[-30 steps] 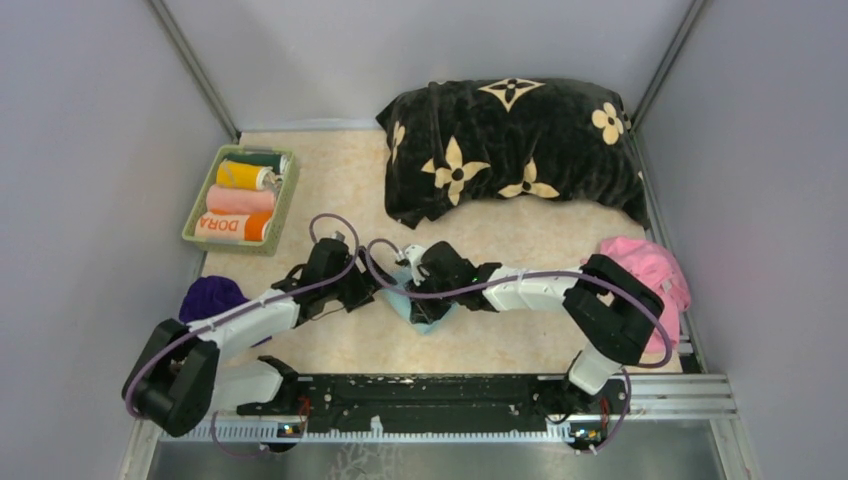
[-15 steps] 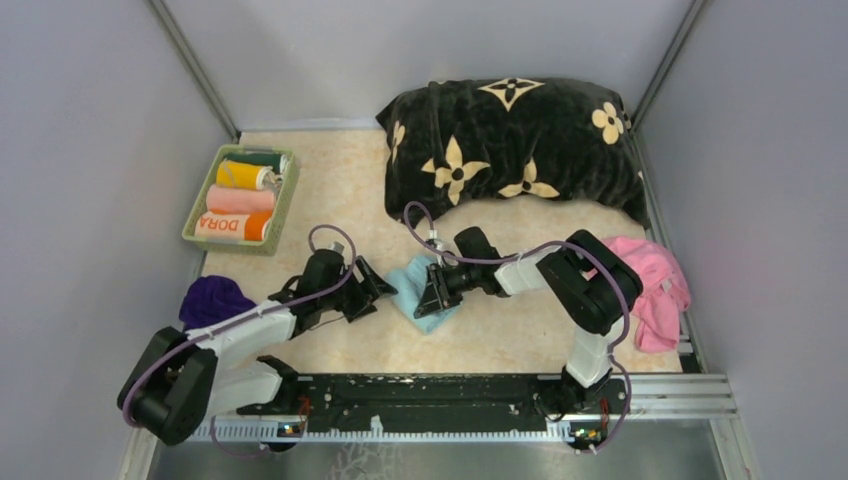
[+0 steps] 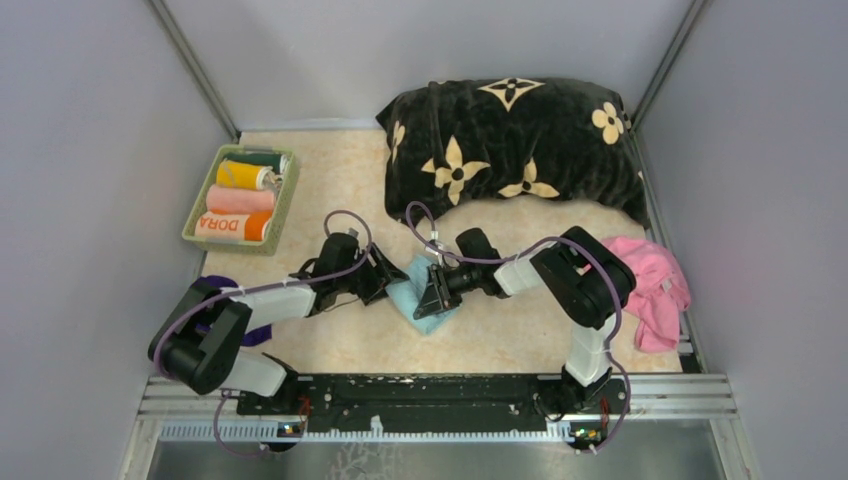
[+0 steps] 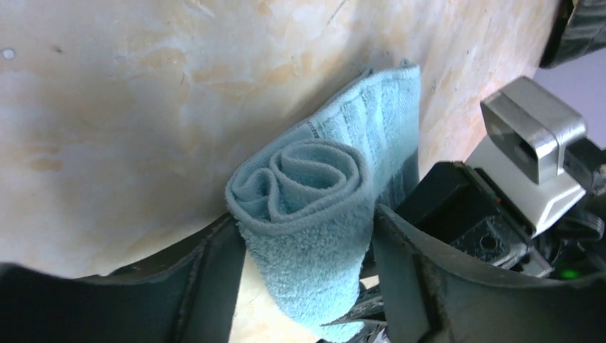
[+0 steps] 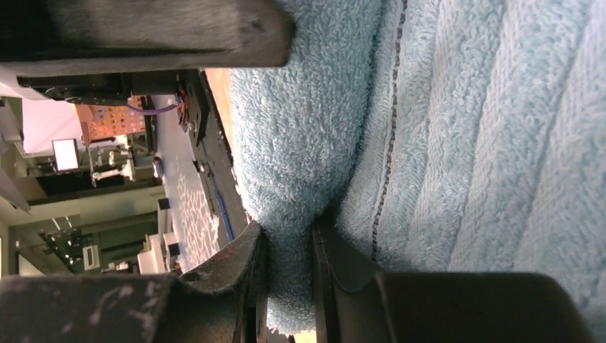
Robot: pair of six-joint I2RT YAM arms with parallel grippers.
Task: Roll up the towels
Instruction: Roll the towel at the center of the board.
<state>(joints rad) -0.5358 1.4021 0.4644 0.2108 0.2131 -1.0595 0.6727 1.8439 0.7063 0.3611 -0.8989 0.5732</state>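
Note:
A light blue towel (image 3: 405, 298) lies partly rolled on the table's middle. In the left wrist view its rolled end (image 4: 300, 179) sits between my left gripper's (image 4: 306, 218) spread fingers, which flank the roll. My left gripper (image 3: 383, 280) is at the towel's left end, open around it. My right gripper (image 3: 432, 293) is at the towel's right side. In the right wrist view it (image 5: 289, 236) is shut on a fold of the light blue towel (image 5: 457, 143). A pink towel (image 3: 655, 285) lies crumpled at the right. A dark purple towel (image 3: 258, 333) is mostly hidden under my left arm.
A green basket (image 3: 287, 205) at the back left holds several rolled towels, one orange with "DORA" (image 3: 232, 227). The big black cushion with beige flowers (image 3: 510, 145) lies at the back right. Grey walls close in on both sides.
My left gripper has moved right, from beside the towel onto its rolled end. My right arm turned a second ago and has since stayed put, holding the towel.

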